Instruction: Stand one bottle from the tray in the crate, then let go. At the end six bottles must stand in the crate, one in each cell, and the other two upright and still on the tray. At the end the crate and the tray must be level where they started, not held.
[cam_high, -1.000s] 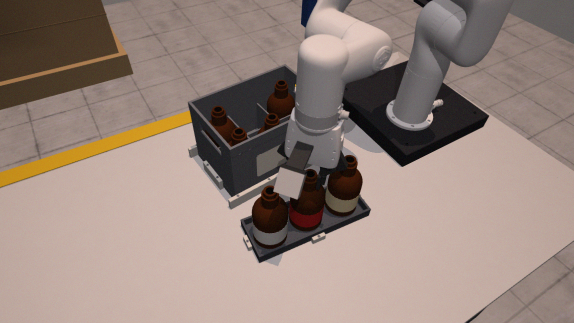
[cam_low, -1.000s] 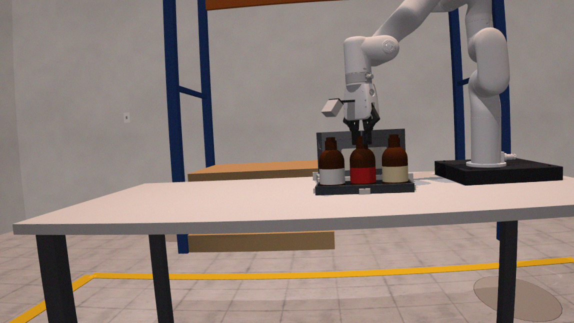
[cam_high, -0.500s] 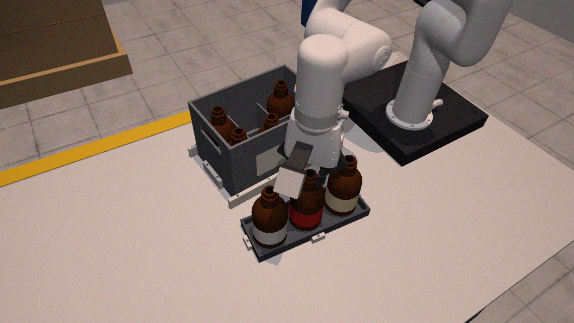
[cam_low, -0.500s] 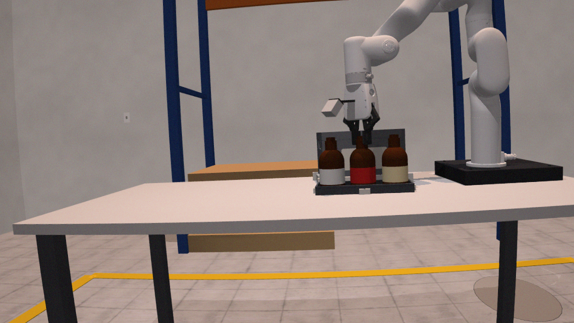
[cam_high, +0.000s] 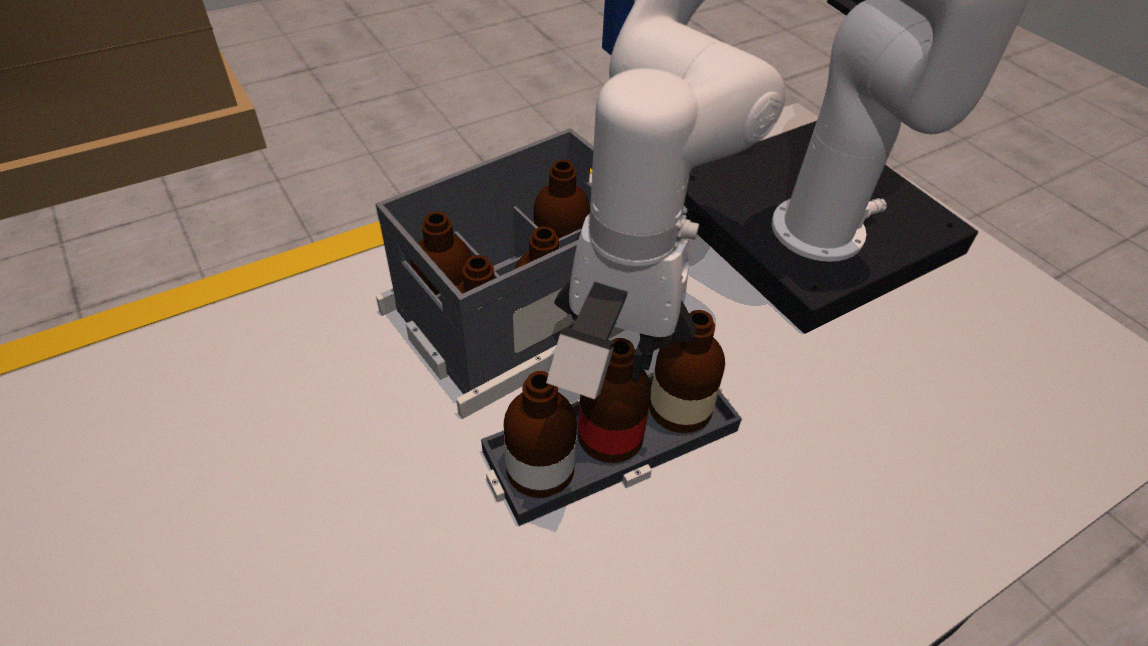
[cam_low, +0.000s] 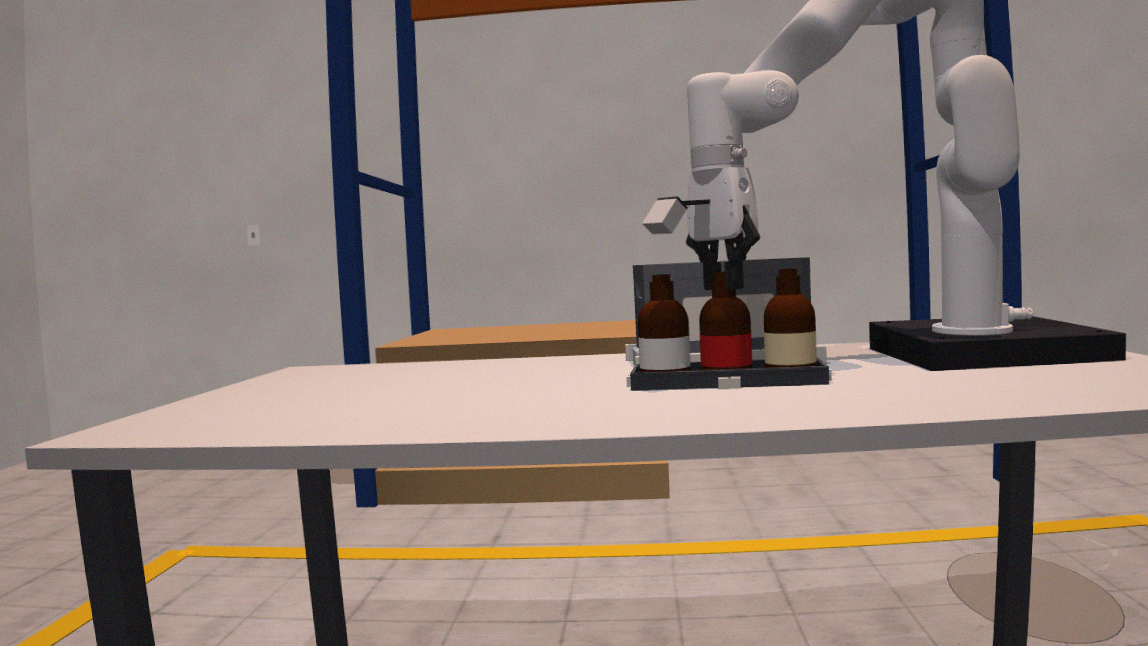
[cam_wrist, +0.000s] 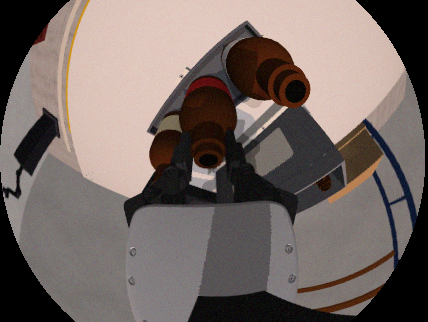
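Note:
Three brown bottles stand upright in a row on the dark tray (cam_high: 610, 464): a white-label bottle (cam_high: 540, 433) at the left, a red-label bottle (cam_high: 614, 401) in the middle and a cream-label bottle (cam_high: 687, 373) at the right. My gripper (cam_low: 724, 277) is shut on the neck of the red-label bottle (cam_low: 724, 329), which still stands on the tray (cam_low: 728, 375). In the wrist view the fingers clamp that bottle's neck. The dark crate (cam_high: 489, 257) stands just behind the tray with several brown bottles in its cells; my arm hides its right part.
The black robot base plate (cam_high: 826, 233) lies to the right of the crate. White brackets (cam_high: 425, 345) sit along the crate's foot and the tray's edge. A brown box (cam_high: 104, 96) stands on the floor at the far left, beyond the table.

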